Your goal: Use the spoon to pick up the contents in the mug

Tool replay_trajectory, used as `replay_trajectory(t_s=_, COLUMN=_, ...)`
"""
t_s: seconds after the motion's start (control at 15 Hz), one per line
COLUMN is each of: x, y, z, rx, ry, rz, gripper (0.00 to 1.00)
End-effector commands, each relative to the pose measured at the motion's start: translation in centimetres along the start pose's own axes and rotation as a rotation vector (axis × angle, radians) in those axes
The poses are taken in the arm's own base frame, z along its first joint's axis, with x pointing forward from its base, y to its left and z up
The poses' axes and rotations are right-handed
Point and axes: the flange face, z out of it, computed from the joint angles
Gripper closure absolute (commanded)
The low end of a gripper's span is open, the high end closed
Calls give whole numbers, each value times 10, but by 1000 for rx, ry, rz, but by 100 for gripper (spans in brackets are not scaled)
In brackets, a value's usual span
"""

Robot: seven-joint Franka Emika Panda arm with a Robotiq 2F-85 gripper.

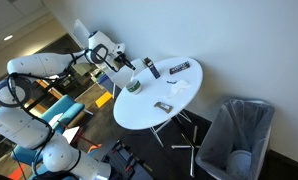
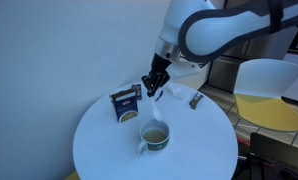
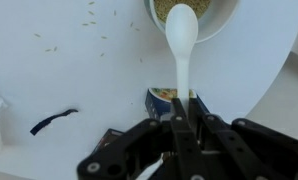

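The squat grey-green mug point(image 2: 154, 137) stands on the round white table point(image 2: 99, 140) and holds yellowish grains. It also shows in an exterior view point(image 1: 135, 87) and at the top edge of the wrist view point(image 3: 214, 20). My gripper point(image 3: 182, 112) is shut on the handle of a white spoon point(image 3: 180, 35). The spoon bowl hangs over the mug's near rim, above the grains. In both exterior views the gripper point(image 2: 154, 83) point(image 1: 124, 63) is just behind and above the mug.
A small blue printed box point(image 2: 125, 104) stands next to the mug, also in the wrist view point(image 3: 159, 96). A flat dark bar point(image 1: 179, 68) lies at the back. Loose grains point(image 3: 89, 35) and a black scrap point(image 3: 53, 121) lie on the table. A grey bin point(image 1: 239, 135) stands beside it.
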Motion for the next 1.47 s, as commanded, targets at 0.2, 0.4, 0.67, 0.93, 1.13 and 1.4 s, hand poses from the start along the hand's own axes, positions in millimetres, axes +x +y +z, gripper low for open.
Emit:
replay_trajectory(t_s=0.2, x=-1, y=-27, z=23, rx=-18, ry=46, rz=-90, gripper=97)
replay_trajectory(t_s=0.4, x=-5, y=-37, z=29, rx=-11, ry=96, rz=-137, gripper=97)
replay_trajectory(t_s=0.67, x=-13, y=-49, z=40, rx=16, ry=123, rz=-165, gripper=97)
replay_trajectory(t_s=0.93, x=-26, y=-53, z=49, rx=22, ry=122, rz=-183, gripper=97)
replay_trajectory(t_s=1.13, x=-33, y=-51, z=55, rx=9, ry=119, rz=-200, gripper=97)
replay_trajectory(t_s=1.4, x=-40, y=-51, z=61, rx=-16, ry=134, rz=-250, gripper=97)
